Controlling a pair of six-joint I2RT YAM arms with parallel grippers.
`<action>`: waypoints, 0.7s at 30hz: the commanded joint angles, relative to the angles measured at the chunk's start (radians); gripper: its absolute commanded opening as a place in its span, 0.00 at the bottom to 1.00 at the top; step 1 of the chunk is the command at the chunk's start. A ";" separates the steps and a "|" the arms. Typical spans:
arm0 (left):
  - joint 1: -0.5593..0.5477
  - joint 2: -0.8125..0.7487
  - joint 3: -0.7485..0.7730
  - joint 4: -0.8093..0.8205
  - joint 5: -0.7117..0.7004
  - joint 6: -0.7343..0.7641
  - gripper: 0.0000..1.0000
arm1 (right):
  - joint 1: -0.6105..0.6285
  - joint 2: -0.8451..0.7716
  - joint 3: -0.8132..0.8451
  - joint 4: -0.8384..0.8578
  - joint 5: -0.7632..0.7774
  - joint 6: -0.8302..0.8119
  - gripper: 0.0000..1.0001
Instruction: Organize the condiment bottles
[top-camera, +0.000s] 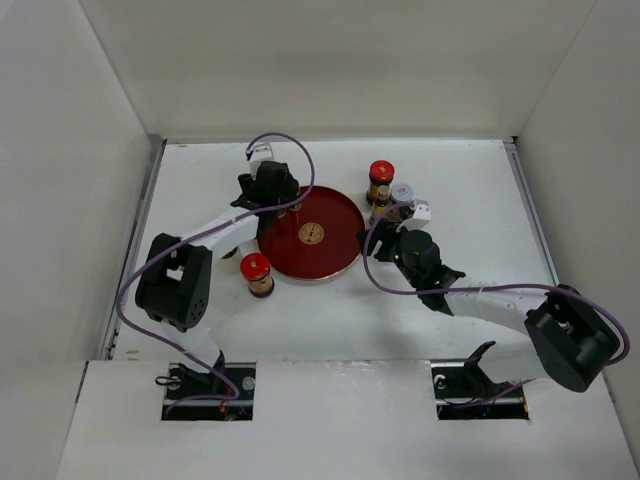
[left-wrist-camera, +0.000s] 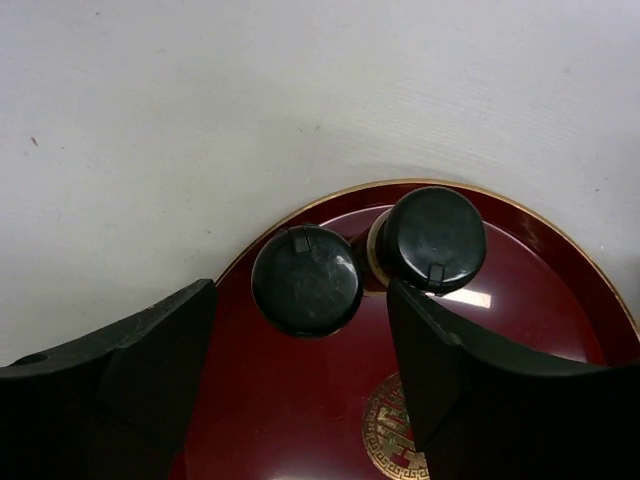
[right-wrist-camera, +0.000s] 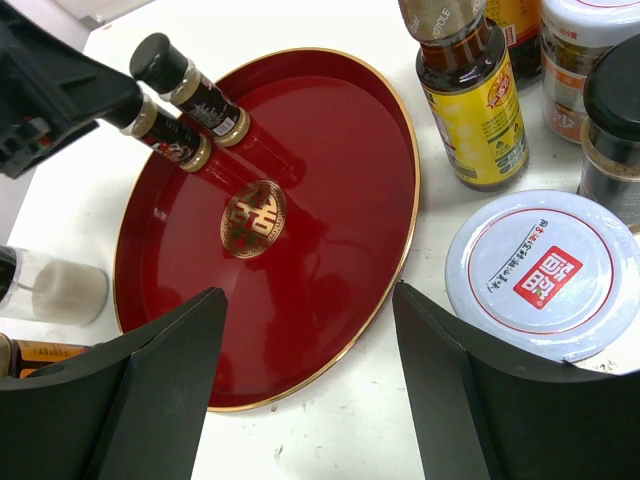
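Observation:
Two small dark black-capped bottles (left-wrist-camera: 306, 280) (left-wrist-camera: 430, 238) stand side by side on the round red tray (left-wrist-camera: 300, 400), near its far-left rim. They also show in the right wrist view (right-wrist-camera: 190, 90) (right-wrist-camera: 165, 135). My left gripper (top-camera: 283, 205) (left-wrist-camera: 300, 370) is open above them, and the left bottle sits just beyond its fingertips. My right gripper (top-camera: 392, 236) (right-wrist-camera: 310, 400) is open and empty over the tray's right rim. Beside it stand a slim yellow-labelled bottle (right-wrist-camera: 470, 100), a white-lidded jar (right-wrist-camera: 545, 275) and a black-capped jar (right-wrist-camera: 615, 130). One red-lidded jar (top-camera: 256, 273) stands left of the tray, and another (top-camera: 381, 180) stands at the back right.
The tray (top-camera: 310, 235) lies mid-table with a gold emblem at its centre. A second white-lidded jar (right-wrist-camera: 590, 45) stands behind the group on the right. A pale jar (right-wrist-camera: 55, 290) shows at the left edge of the right wrist view. White walls enclose the table.

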 joint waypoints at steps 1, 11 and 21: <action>-0.010 -0.134 -0.016 0.036 -0.030 -0.008 0.68 | 0.008 -0.007 0.033 0.056 -0.010 -0.011 0.74; 0.002 -0.448 -0.168 -0.034 -0.095 0.004 0.47 | 0.007 -0.013 0.031 0.056 -0.010 -0.011 0.74; 0.056 -0.820 -0.380 -0.358 -0.210 -0.051 0.65 | 0.008 0.005 0.039 0.056 -0.010 -0.011 0.75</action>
